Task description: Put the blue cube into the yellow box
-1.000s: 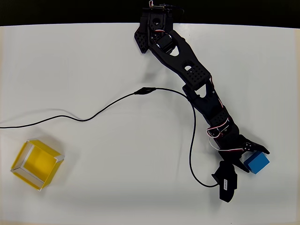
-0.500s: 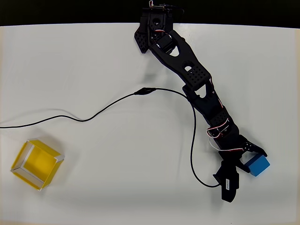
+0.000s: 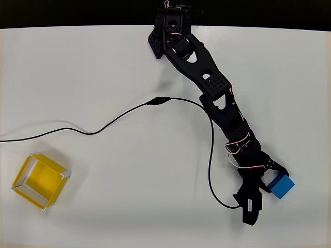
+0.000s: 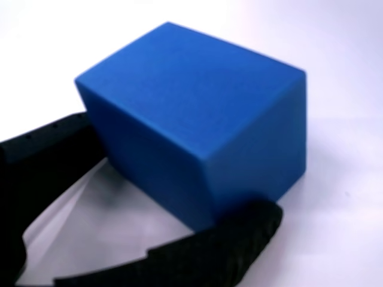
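Where jaws gaped a second ago, now closed on the blue cube [image 3: 282, 187] — yellow box [image 3: 40, 180] unmoved, far left.

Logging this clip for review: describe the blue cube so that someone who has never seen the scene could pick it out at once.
On the white table, follow the black arm from the top edge down to its gripper at the lower right in the overhead view. The blue cube sits between its fingers. It is small, solid and bright blue, unlike the open yellow box far left.
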You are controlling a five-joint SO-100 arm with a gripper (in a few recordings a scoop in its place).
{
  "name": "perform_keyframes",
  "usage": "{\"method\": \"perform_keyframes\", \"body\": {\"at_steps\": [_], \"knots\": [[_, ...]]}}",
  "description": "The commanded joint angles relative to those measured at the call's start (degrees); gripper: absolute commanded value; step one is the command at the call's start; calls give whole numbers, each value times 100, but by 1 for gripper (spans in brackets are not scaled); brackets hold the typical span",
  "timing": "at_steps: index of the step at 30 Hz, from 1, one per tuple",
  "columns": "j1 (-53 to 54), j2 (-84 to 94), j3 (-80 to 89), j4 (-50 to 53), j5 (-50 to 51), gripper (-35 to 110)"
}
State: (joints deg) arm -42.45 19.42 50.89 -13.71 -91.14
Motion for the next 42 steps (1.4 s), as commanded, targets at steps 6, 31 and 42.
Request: {"method": "perform_keyframes", "body": {"at_steps": [6, 31, 42], "knots": [[79, 650, -642, 44, -220, 35], [1266, 2470, 738, 185, -659, 34], [1854, 4034, 2417, -18, -826, 35]]}}
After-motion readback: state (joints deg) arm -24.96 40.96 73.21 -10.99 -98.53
